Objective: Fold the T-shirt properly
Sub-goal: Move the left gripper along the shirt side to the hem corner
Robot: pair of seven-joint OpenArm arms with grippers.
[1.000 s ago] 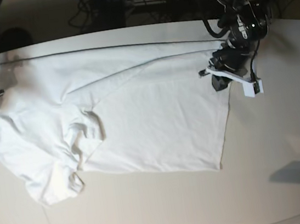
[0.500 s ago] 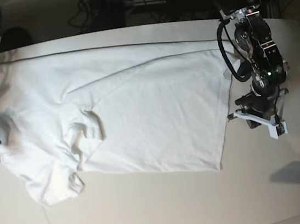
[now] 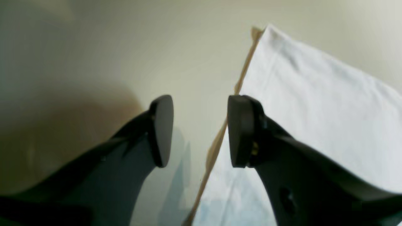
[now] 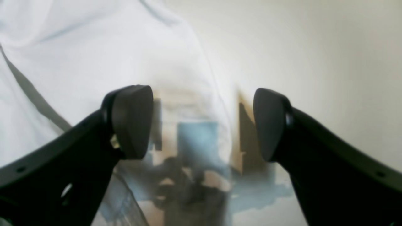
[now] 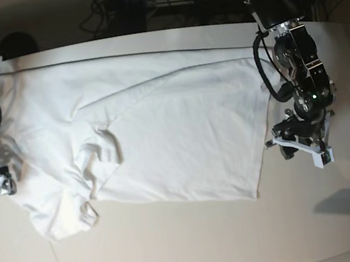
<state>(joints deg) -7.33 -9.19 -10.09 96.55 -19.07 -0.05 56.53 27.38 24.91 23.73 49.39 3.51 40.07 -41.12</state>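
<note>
Off-white desk [image 5: 177,247]: I find it beneath the whole of the cloth.
White T-shirt [image 5: 181,130]: lies on the desk between my two arms; smooth toward my left, bunched in folds toward my right, with a long crease across its upper part.
My right claw [image 4: 202,124]: spread, nothing pinched; the T-shirt's edge runs between the fingertips, one fingertip over cloth, the other beyond the edge.
My left claw [image 3: 200,131]: spread, nothing pinched; it stands at the T-shirt's side edge, one finger by the cloth. Contact with the cloth I cannot tell.
</note>
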